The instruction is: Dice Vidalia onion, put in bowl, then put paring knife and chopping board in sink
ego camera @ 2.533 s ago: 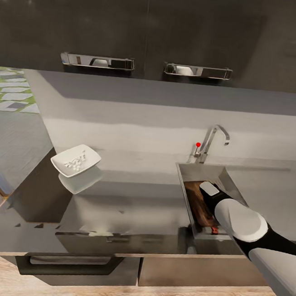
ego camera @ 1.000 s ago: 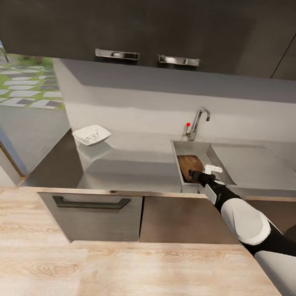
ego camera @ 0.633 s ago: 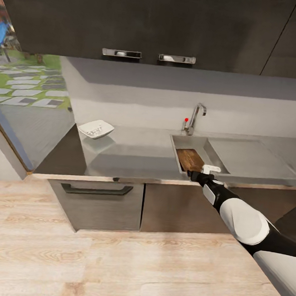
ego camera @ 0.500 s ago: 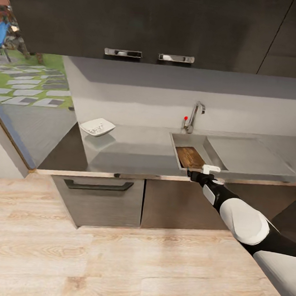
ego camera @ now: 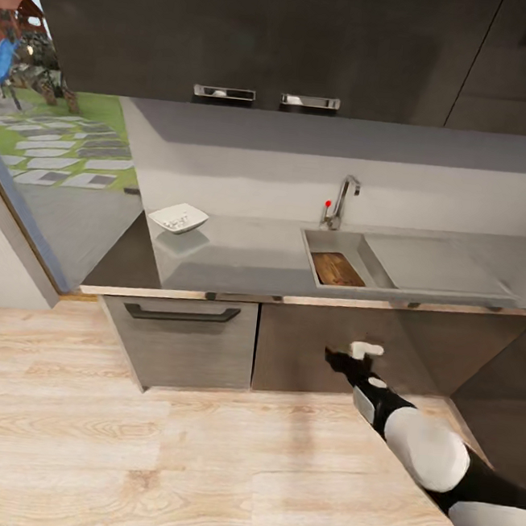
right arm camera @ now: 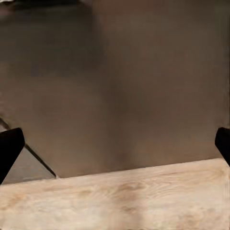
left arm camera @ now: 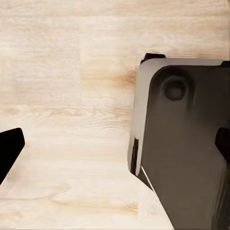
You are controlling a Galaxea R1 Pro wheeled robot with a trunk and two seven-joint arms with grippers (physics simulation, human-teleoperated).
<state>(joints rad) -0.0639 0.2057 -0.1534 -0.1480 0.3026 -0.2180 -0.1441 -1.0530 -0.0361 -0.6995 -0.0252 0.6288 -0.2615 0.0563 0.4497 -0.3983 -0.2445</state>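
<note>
The dark brown chopping board lies inside the steel sink, below the curved faucet with its red knob. Far left on the grey countertop stands the white bowl with small pale pieces in it. The paring knife is hidden from me. My right gripper hangs low in front of the cabinet doors, well away from the sink. Its two dark fingertips stand wide apart, open and empty, around cabinet front and floor. My left gripper is open over the wooden floor.
Dark grey cabinets with a drawer handle run under the worktop. Upper cabinets hang above. Light wooden floor lies between me and the counter. My own dark base is beside the left gripper. A window is at the left.
The whole view has pulled back from the counter, so the camera has moved away. My right arm has come out of the sink and dropped below the counter edge. The board stays in the sink.
</note>
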